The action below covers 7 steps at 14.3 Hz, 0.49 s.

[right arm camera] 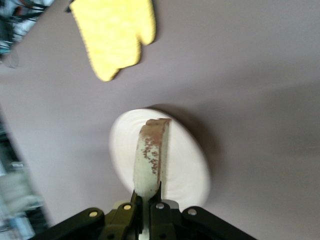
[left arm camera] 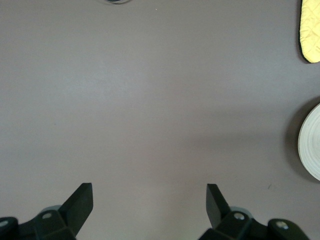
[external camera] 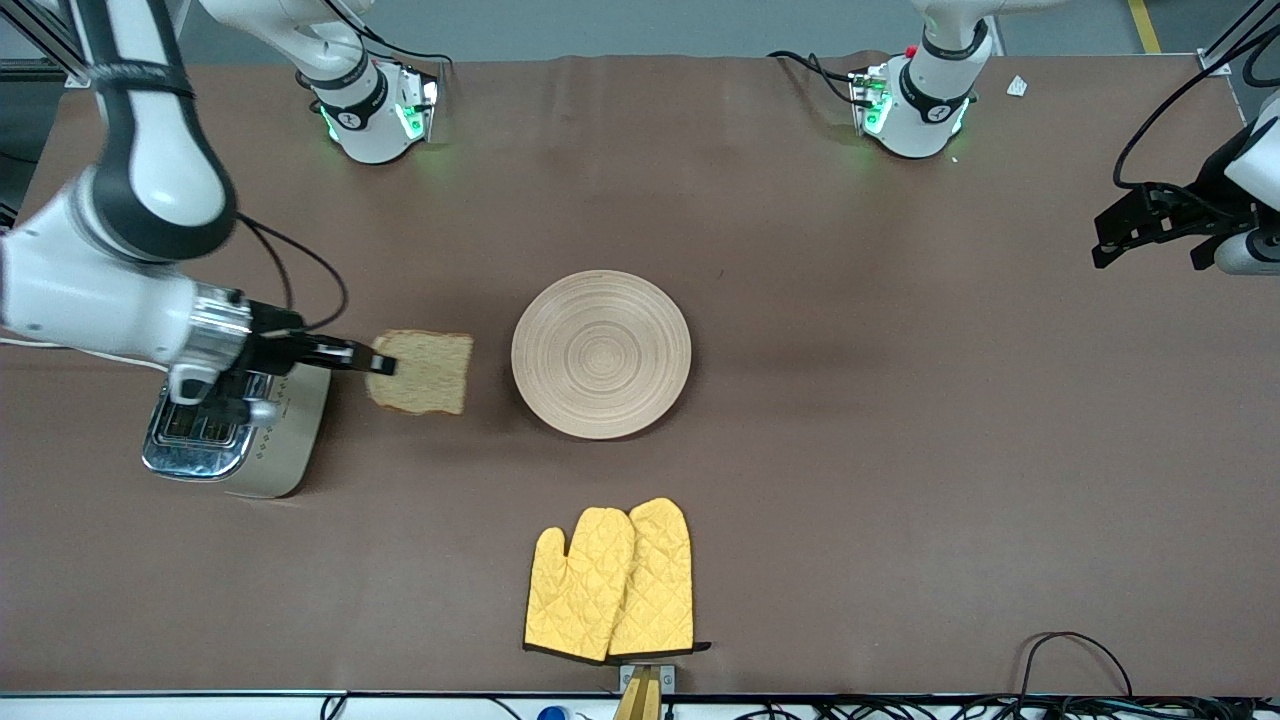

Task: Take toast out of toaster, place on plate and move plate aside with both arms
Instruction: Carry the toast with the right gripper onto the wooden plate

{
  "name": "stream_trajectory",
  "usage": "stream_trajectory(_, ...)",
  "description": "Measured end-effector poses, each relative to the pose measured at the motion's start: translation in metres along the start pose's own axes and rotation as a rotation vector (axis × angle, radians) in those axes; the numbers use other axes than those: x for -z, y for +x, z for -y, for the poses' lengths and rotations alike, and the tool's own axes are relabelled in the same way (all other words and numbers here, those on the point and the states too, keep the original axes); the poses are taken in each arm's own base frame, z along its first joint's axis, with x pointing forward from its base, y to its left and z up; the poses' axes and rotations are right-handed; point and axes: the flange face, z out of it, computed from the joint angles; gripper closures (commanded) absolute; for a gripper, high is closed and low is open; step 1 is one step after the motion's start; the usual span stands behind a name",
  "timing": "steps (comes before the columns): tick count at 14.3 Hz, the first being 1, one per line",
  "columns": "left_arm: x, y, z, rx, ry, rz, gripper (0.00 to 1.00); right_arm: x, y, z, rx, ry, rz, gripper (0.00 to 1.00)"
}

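Light-brown and speckled, the toast (external camera: 422, 372) hangs in the air pinched by one edge between the closed fingers of the right gripper (external camera: 378, 361), over the table (external camera: 850, 450) between the toaster (external camera: 235, 435) and the plate (external camera: 601, 354). That pale wooden plate sits flat mid-table with the yellow oven mitts (external camera: 611, 582) nearer the front camera than it. Well apart from the plate, at the left arm's end of the table, the left gripper (left arm camera: 149, 200) waits over bare surface with its fingers spread wide and nothing between them.
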Motion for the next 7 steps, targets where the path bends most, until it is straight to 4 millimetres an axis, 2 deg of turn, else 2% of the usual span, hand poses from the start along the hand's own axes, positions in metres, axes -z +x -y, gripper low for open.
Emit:
stream_trajectory(3,0.000,0.000,0.000,0.000,0.000,0.000,0.00,-0.060,-0.021,0.010,-0.021,0.157,0.052,1.00)
stream_trajectory(5,0.000,0.000,0.000,0.000,0.000,0.000,0.00,-0.101,-0.031,-0.005,-0.006,0.296,0.067,1.00)
stream_trajectory(7,0.000,0.000,0.000,0.000,0.000,-0.001,0.00,-0.144,-0.034,-0.034,0.040,0.376,0.060,1.00)
